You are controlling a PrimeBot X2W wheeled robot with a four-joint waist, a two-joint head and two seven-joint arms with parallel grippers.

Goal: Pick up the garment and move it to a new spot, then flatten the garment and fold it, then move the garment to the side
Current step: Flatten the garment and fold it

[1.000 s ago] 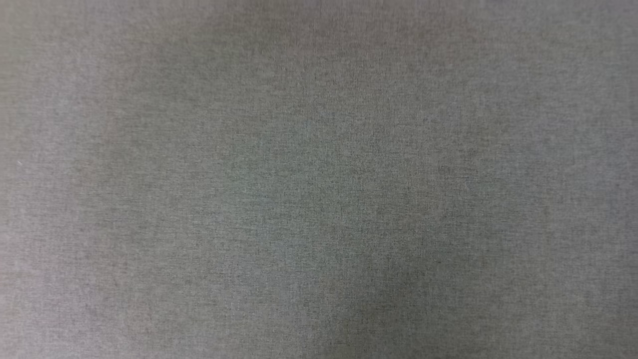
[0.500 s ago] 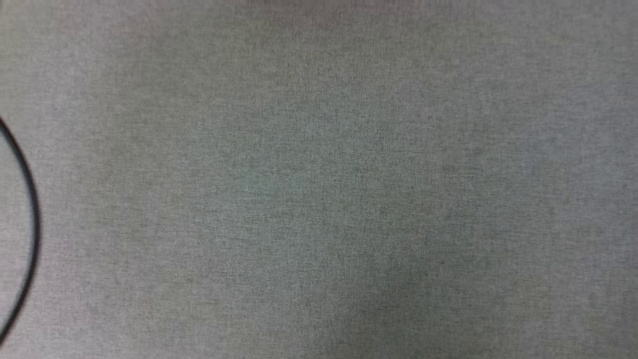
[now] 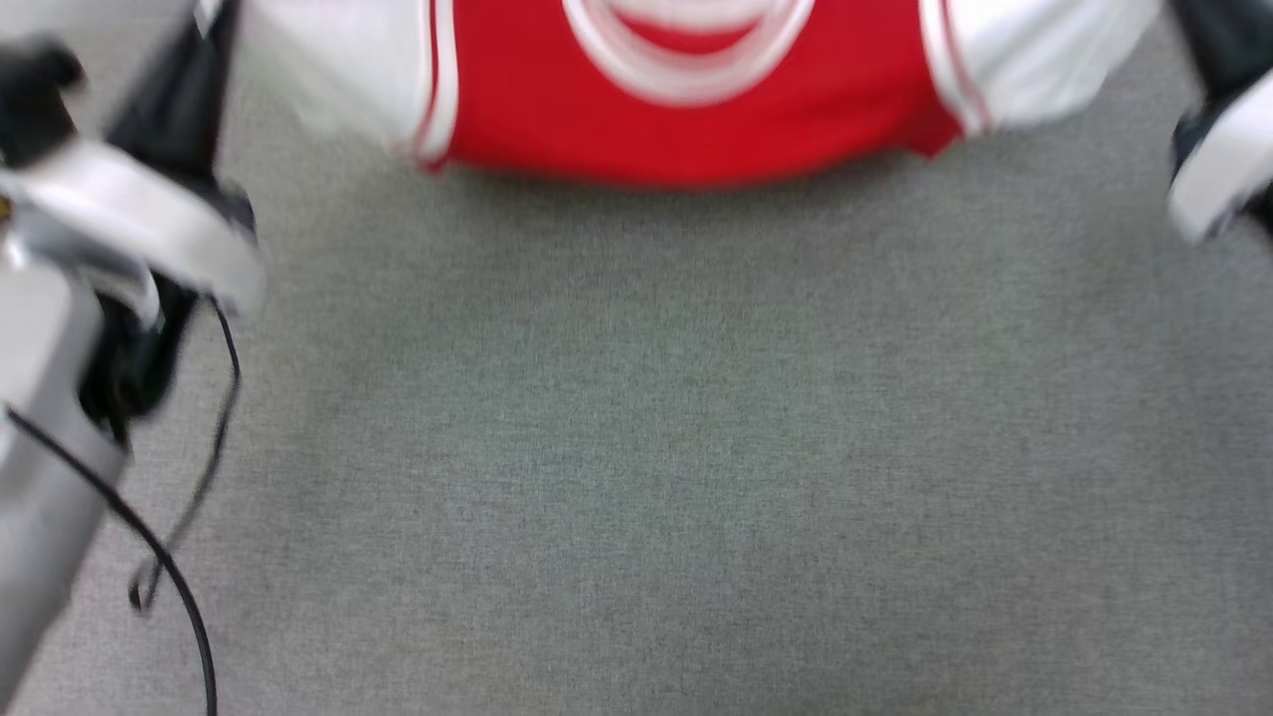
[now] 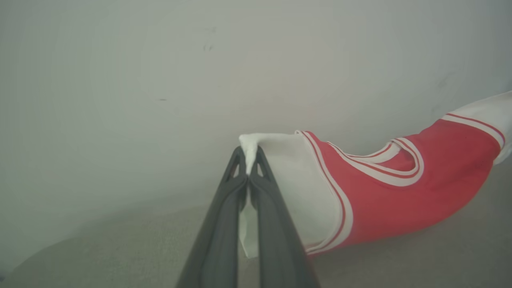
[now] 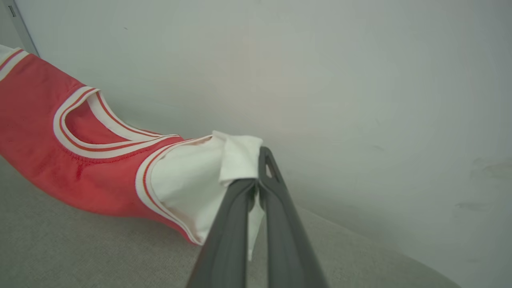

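Left gripper (image 4: 249, 155) clamped on the garment (image 4: 380, 200) (fingers (image 4: 224, 216) pressed together), right gripper (image 5: 257, 162) likewise, both held wide apart

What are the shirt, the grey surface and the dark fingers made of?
The garment: soft matte knit cloth, likely; it sags and creases. The grey surface: woven-looking fabric, fine grain showing. The fingers: matte dark, probably plastic, with moulded cut-outs.

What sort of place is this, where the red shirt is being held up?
Likely a plain indoor test room or lab, though I can't be sure: a bare pale wall behind the red jersey, a grey woven fabric surface below it, and a loose black cable trailing nearby.
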